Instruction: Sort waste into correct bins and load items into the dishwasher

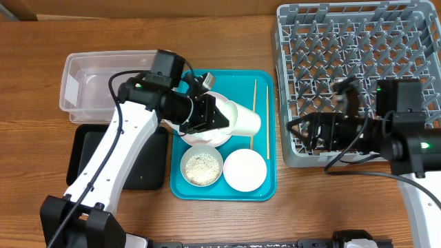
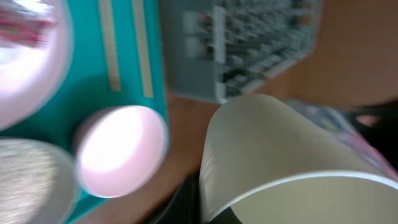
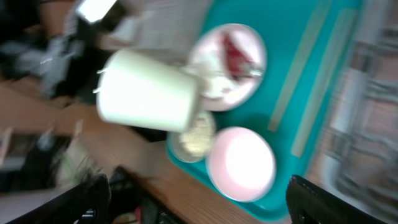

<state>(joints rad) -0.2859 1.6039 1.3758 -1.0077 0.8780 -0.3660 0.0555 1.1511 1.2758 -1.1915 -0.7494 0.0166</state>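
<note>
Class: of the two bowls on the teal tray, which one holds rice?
The grey-white bowl, nearer the black tray; the pink bowl beside it is empty.

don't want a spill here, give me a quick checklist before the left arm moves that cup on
1. Grip on the white cup: ok, the left gripper holds it on its side above the teal tray.
2. Cup empty: cannot tell, the inside is only partly visible.
3. Right gripper out of the way: ok, open at the dish rack corner, apart from the cup.
4. Rack space: ok, no dishes seen on it.
5. Red wrapper binned: not ok, it lies on the plate.
</note>
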